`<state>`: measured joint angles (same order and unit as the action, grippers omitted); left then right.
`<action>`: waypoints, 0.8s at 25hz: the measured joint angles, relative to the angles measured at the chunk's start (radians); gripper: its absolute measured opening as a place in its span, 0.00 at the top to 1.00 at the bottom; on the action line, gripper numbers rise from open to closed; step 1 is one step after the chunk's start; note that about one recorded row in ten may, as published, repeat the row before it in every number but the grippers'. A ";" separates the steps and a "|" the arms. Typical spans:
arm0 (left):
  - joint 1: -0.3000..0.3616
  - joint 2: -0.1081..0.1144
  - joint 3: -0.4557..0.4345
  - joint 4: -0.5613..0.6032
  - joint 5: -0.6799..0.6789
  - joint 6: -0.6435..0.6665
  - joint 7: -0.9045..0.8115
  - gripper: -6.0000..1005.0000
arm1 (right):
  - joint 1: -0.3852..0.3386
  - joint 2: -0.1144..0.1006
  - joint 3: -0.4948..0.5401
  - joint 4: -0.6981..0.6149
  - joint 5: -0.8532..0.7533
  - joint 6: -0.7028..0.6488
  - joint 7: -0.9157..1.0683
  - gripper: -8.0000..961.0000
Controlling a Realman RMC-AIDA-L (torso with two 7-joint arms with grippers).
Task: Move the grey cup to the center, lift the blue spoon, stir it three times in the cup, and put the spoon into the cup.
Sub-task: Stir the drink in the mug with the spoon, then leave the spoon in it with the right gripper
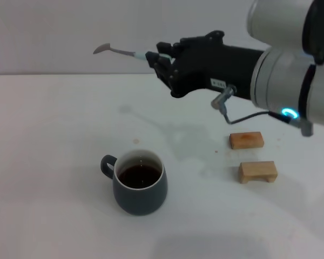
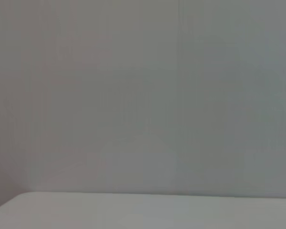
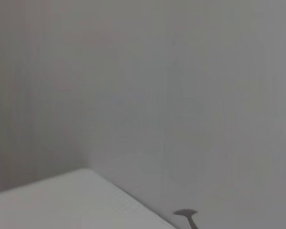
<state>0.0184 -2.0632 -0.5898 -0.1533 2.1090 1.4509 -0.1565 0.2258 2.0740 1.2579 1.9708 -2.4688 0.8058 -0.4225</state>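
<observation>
— One grey cup (image 1: 140, 183) of dark liquid stands on the table (image 1: 54, 135); any writing?
— None legible. Right claw (image 1: 161, 60) grips the blue spoon (image 1: 121, 52) aloft, beyond the cup; two wooden blocks (image 1: 247, 140) lie rightward.

Matte grey cup (image 1: 140, 186), wooden blocks (image 1: 247, 140)

We see a dark slate-grey cup (image 1: 140, 183) with a white inside and dark brown liquid in it. The spoon (image 1: 124, 52) has a grey metal bowl and stem and a pale blue handle end; in the right wrist view its bowl (image 3: 187, 214) reads dark grey. The right pincer (image 1: 161, 58) is black, its arm (image 1: 291, 70) silver-grey with black bands and a cyan light. Two blocks, one orange-tan (image 1: 246, 140), one paler tan (image 1: 257, 171), lie on the white worktop (image 1: 54, 124). The wall (image 2: 143, 95) is plain pale grey.
</observation>
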 joint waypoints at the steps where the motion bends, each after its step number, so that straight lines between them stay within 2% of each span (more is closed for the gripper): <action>1: 0.000 0.000 -0.001 0.000 0.000 0.000 0.000 0.14 | 0.009 0.000 0.002 0.024 -0.036 0.027 0.021 0.81; 4: 0.004 0.001 -0.006 0.000 -0.002 0.002 0.000 0.14 | 0.044 0.002 0.021 0.066 -0.088 0.105 0.056 0.81; 7: 0.007 0.001 -0.011 0.001 -0.004 0.010 0.000 0.14 | 0.117 0.001 0.064 0.058 -0.081 0.203 0.087 0.81; 10: 0.013 0.001 -0.015 0.002 -0.004 0.020 0.000 0.14 | 0.156 0.000 0.080 0.057 -0.085 0.256 0.099 0.81; 20: 0.016 0.002 -0.015 0.001 -0.003 0.056 0.000 0.14 | 0.217 0.003 0.102 0.057 -0.089 0.350 0.110 0.80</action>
<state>0.0343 -2.0616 -0.6045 -0.1519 2.1056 1.5065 -0.1565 0.4427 2.0768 1.3599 2.0275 -2.5580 1.1559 -0.3122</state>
